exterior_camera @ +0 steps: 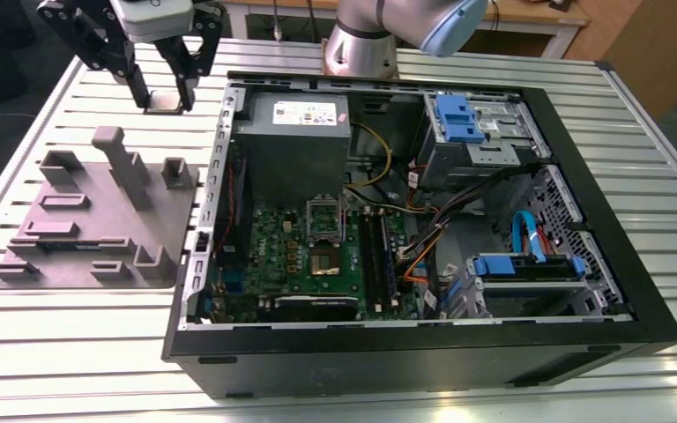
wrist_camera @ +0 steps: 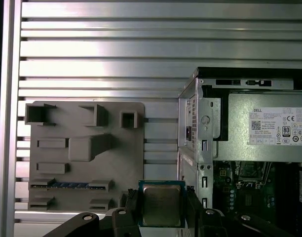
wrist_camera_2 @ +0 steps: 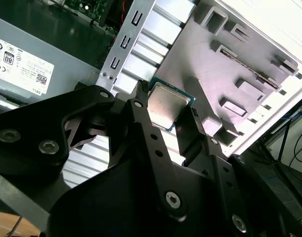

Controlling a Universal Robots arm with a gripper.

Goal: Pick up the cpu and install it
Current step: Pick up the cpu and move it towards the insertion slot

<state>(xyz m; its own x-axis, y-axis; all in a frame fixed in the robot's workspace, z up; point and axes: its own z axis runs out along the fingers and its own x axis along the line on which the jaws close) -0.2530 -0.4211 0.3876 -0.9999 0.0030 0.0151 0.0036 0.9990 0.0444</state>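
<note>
Above the slatted table (wrist_camera: 92, 49), claw (wrist_camera: 161, 206) clamped on cpu (wrist_camera: 161, 201), its side edges hidden behind fingers (wrist_camera: 131, 203)

The end effector (exterior_camera: 167, 100) hangs over open slats (wrist_camera: 161, 148) between fixture block (exterior_camera: 92, 220) and case wall (exterior_camera: 228, 159).

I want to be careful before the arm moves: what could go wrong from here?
1. The jaws grip the cpu by two edges only, above the slatted table; it may slip and drop.
2. The case wall stands between it and the motherboard; the cpu could strike it.
</note>
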